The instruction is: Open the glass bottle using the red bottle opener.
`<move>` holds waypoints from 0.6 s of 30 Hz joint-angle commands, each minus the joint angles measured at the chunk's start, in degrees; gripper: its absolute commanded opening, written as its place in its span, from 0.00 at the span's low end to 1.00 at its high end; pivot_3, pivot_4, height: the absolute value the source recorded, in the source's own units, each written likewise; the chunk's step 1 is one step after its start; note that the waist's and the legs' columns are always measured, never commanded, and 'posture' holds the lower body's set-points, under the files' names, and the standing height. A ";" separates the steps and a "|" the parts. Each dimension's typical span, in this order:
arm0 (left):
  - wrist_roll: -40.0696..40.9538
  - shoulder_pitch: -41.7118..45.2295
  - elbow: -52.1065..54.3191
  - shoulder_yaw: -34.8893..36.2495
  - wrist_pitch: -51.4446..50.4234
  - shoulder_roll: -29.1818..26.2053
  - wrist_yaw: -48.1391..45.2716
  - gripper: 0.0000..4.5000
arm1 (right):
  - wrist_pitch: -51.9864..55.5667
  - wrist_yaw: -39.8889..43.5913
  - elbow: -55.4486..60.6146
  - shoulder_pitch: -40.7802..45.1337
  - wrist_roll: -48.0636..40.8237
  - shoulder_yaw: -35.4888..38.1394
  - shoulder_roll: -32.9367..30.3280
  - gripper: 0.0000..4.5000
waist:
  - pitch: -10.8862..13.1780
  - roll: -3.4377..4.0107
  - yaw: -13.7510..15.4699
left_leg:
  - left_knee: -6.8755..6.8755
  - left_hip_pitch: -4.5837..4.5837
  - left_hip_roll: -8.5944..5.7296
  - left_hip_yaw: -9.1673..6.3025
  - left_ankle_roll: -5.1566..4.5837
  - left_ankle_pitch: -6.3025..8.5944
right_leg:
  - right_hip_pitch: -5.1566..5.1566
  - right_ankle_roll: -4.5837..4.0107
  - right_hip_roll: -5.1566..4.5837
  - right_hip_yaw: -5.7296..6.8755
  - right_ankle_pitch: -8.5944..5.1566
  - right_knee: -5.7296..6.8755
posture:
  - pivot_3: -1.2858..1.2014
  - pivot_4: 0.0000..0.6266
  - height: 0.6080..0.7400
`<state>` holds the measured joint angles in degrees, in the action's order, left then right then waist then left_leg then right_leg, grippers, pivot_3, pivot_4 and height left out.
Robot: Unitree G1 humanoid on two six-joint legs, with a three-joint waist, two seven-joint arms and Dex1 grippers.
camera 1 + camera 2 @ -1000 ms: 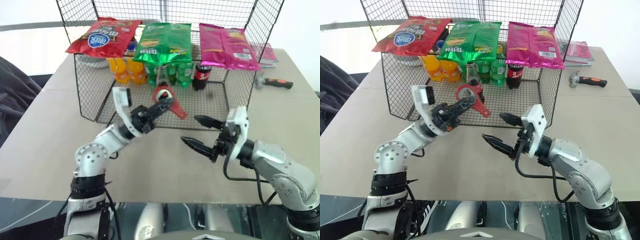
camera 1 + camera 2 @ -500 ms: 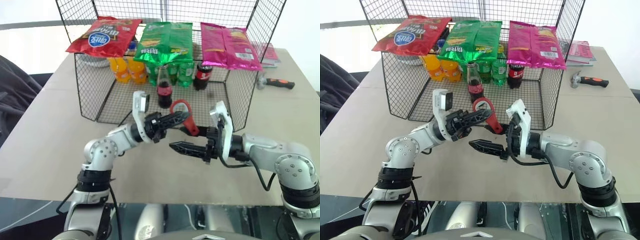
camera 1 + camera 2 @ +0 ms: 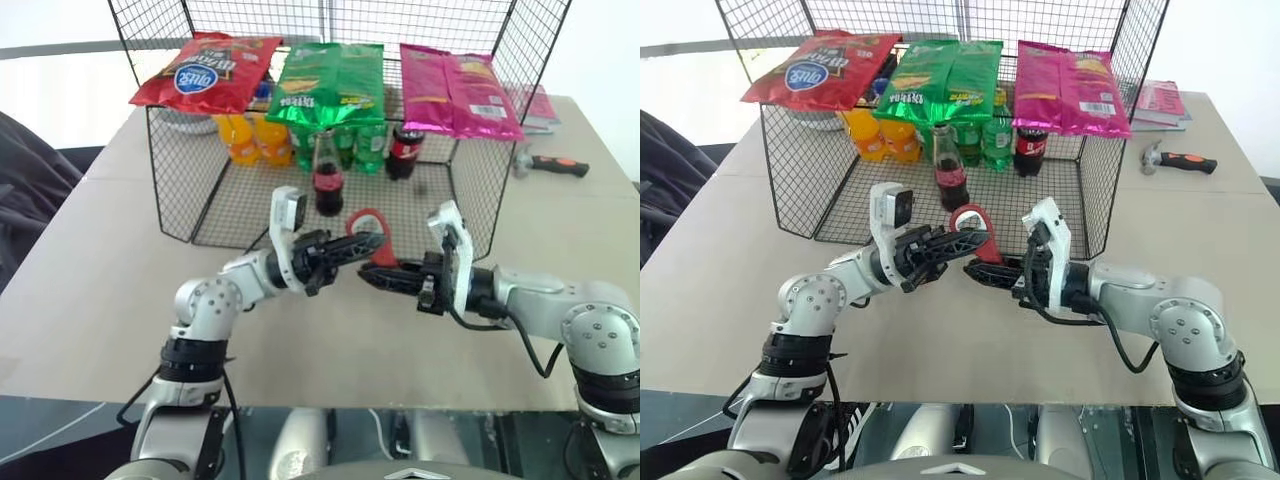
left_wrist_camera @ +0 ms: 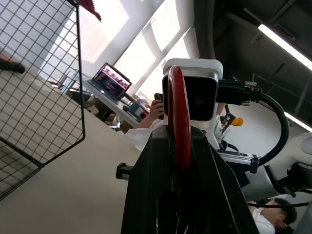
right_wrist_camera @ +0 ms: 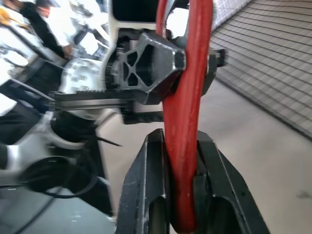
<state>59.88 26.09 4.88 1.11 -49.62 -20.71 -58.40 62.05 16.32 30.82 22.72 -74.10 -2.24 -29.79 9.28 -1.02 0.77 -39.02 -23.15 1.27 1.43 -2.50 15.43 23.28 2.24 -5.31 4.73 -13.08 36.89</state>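
Now held above the beige surface (image 3: 90,270), just in front of the black wire-mesh basket (image 3: 180,215): flat red bottle opener with ring head (image 3: 372,238), clamped by the left gripper (image 3: 372,242) at the ring end and by the right gripper (image 3: 372,276) at the handle, both closed on it. Stood inside that basket, near its open front: small clear glass cola bottle with red label (image 3: 328,180), cap on.

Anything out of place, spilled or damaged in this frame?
Nothing spilled or damaged. The red bottle opener is clamped by both the left tool and right tool in mid-air, in front of the wire basket. The glass bottle stands upright, cap on.
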 commanded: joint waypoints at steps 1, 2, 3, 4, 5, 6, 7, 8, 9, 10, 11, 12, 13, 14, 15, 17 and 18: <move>-1.03 0.74 -1.37 2.61 0.74 0.42 3.57 0.00 | -0.22 1.64 3.36 -0.42 -0.66 -0.39 -0.93 0.01 | 0.00 0.00 0.02 | 0.00 -0.02 0.00 0.00 0.00 0.00 | 0.01 0.00 0.00 0.00 0.00 0.00 | 0.52 0.24 0.77; -0.52 0.85 -1.26 2.92 0.58 0.63 3.60 0.00 | -0.27 1.81 3.36 -0.45 -0.67 -0.48 -1.04 0.01 | 0.00 0.00 0.03 | 0.00 -0.04 0.00 0.00 0.00 0.00 | 0.03 0.00 0.00 0.00 0.00 0.00 | 0.52 0.24 0.77; -0.31 0.92 -1.15 3.09 0.53 0.74 3.60 0.00 | -0.30 1.94 3.31 -0.47 -0.69 -0.56 -1.12 0.01 | 0.00 0.00 0.02 | 0.00 -0.08 0.00 0.00 0.00 0.00 | 0.05 0.00 0.00 0.00 0.00 -0.01 | 0.52 0.24 0.77; -0.34 0.97 -1.04 3.18 0.64 0.81 3.71 0.00 | -0.30 2.05 3.25 -0.50 -0.69 -0.67 -1.21 0.01 | 0.00 0.00 0.01 | 0.00 -0.12 0.00 0.00 0.00 0.00 | 0.09 0.00 0.00 0.00 0.00 -0.01 | 0.52 0.24 0.77; -0.65 1.00 -0.98 3.26 1.05 0.93 3.91 0.00 | -0.30 2.21 3.18 -0.53 -0.68 -0.81 -1.32 0.01 | 0.00 0.00 0.00 | -0.01 -0.18 0.00 0.00 0.00 0.00 | 0.15 0.01 0.00 0.00 0.00 -0.01 | 0.52 0.24 0.77; -0.80 1.11 -1.06 3.35 1.27 1.03 4.10 0.08 | -0.36 2.31 3.11 -0.58 -0.57 -0.96 -1.35 0.00 | 0.00 0.00 0.01 | -0.01 -0.22 0.00 -0.01 0.00 0.00 | 0.19 0.01 0.00 0.01 0.01 -0.01 | 0.52 0.24 0.77; -0.89 1.18 -1.11 3.41 1.40 1.10 4.21 0.17 | -0.43 2.38 3.07 -0.62 -0.49 -1.06 -1.38 0.00 | 0.00 0.00 0.01 | -0.01 -0.27 -0.01 -0.03 0.00 -0.01 | 0.23 0.01 0.00 0.02 0.01 -0.01 | 0.52 0.24 0.77; -0.92 1.24 -1.17 3.47 1.51 1.18 4.30 0.25 | -0.48 2.42 3.03 -0.67 -0.40 -1.13 -1.37 0.00 | 0.00 0.00 0.02 | -0.01 -0.33 -0.01 -0.06 0.00 -0.01 | 0.27 0.01 0.00 0.05 0.01 -0.01 | 0.52 0.24 0.77; -0.87 1.33 -1.22 3.57 1.52 1.26 4.42 0.34 | -0.57 2.47 3.01 -0.76 -0.24 -1.26 -1.36 0.00 | 0.00 0.00 0.01 | -0.02 -0.39 -0.01 -0.08 0.00 -0.01 | 0.32 0.01 0.00 0.07 0.01 -0.01 | 0.52 0.24 0.77; -1.02 1.53 -1.38 3.91 1.90 1.60 4.89 0.48 | -0.65 2.16 2.88 -0.92 -0.08 -1.39 -1.19 0.00 | 0.00 0.00 0.01 | -0.03 -0.45 -0.01 -0.10 0.00 -0.01 | 0.37 0.01 0.00 0.11 0.01 -0.01 | 0.52 0.24 0.77; -1.14 1.69 -1.48 4.19 2.16 1.87 5.27 0.57 | -0.71 1.93 2.80 -1.04 0.03 -1.48 -1.06 0.00 | 0.00 0.00 0.00 | -0.03 -0.47 -0.01 -0.10 0.00 -0.01 | 0.39 0.01 0.00 0.11 0.01 -0.01 | 0.52 0.24 0.77; -1.10 1.79 -1.39 4.46 2.17 1.97 5.46 0.66 | -0.94 1.44 2.69 -1.37 0.08 -1.33 -0.83 0.00 | 0.00 0.00 0.01 | -0.03 -0.48 -0.01 -0.10 0.00 -0.01 | 0.39 0.01 0.00 0.11 0.01 -0.01 | 0.52 0.24 0.77; -1.21 1.83 -1.29 4.84 2.51 2.22 5.98 0.78 | -1.25 0.93 2.58 -1.71 0.22 -0.95 -0.68 0.00 | 0.00 0.00 0.01 | -0.03 -0.49 -0.02 -0.10 0.00 -0.01 | 0.39 0.01 0.00 0.11 0.01 -0.03 | 0.52 0.24 0.77; -1.29 1.82 -1.18 5.09 2.69 2.38 6.31 0.89 | -1.46 0.63 2.53 -1.93 0.32 -0.66 -0.60 0.00 | 0.00 0.00 0.03 | -0.04 -0.50 -0.02 -0.10 0.00 -0.01 | 0.39 0.01 0.00 0.11 0.02 -0.04 | 0.52 0.24 0.77; -0.47 1.58 -0.63 5.51 2.21 2.39 6.39 0.99 | -2.05 0.01 2.39 -2.39 0.85 0.07 -0.45 0.00 | 0.00 0.00 0.05 | -0.04 -0.52 -0.01 -0.12 0.00 -0.01 | 0.39 0.02 0.00 0.13 0.02 -0.05 | 0.52 0.24 0.77; 0.44 0.38 1.07 5.84 1.33 1.91 6.44 0.99 | -4.06 -1.48 2.22 -3.61 3.44 1.70 -0.23 0.00 | 0.00 0.00 0.05 | -0.06 -0.53 -0.02 -0.13 0.01 -0.01 | 0.39 0.01 0.00 0.15 0.01 -0.06 | 0.52 0.24 0.77; 0.86 -0.51 2.08 6.01 0.84 1.58 6.43 0.99 | -5.06 -2.40 2.17 -4.34 4.67 2.59 -0.16 0.00 | 0.00 0.00 0.03 | -0.06 -0.53 -0.02 -0.12 0.01 -0.01 | 0.39 0.02 -0.01 0.15 0.01 -0.06 | 0.52 0.24 0.77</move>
<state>58.84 26.31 3.92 6.36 -48.38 -18.66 -51.96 59.40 15.01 31.45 18.77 -70.81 -2.65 -30.04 9.28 -1.02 0.80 -39.08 -23.68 1.25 1.31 -2.49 15.41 23.67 2.26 -5.31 4.88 -13.06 36.84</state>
